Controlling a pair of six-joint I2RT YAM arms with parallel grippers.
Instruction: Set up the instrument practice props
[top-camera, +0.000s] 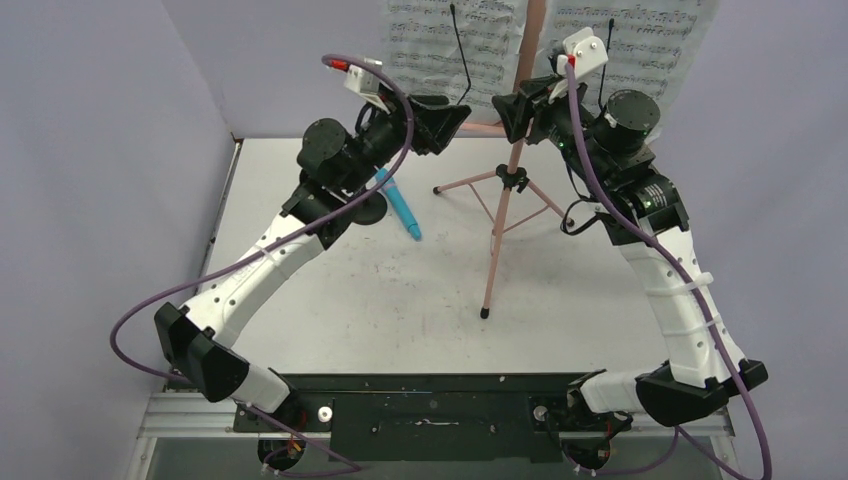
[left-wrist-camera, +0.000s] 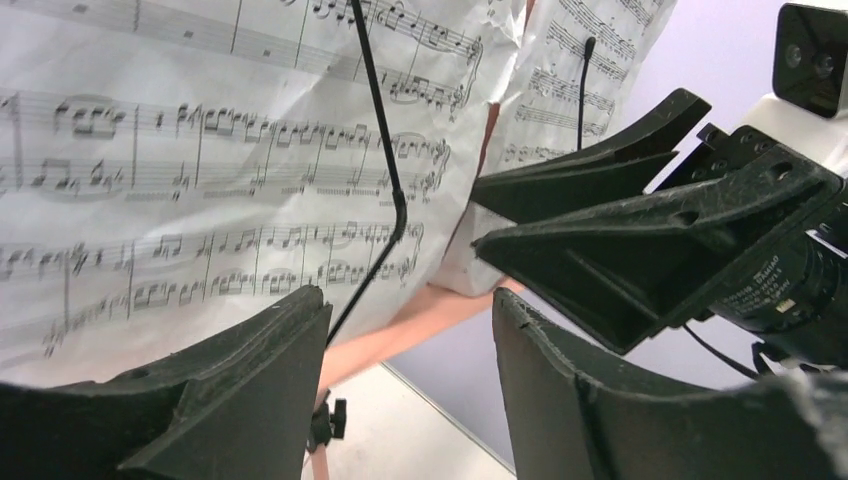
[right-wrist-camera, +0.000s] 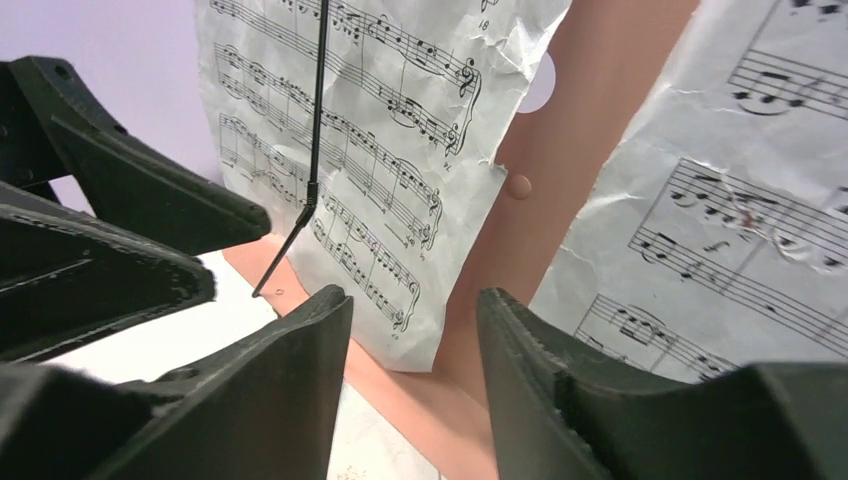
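The pink music stand stands on its tripod at the back middle of the table. Two white sheet-music pages rest on its desk, each behind a thin black wire holder. My left gripper and right gripper face each other just above the desk's lower ledge. Both are open, with nothing between the fingers. The blue microphone lies on the table left of the stand. The black mic stand's round base shows partly under my left arm.
Purple walls close in the table on the left, back and right. The stand's tripod legs spread over the back middle. A dark rail runs along the near edge between the arm bases.
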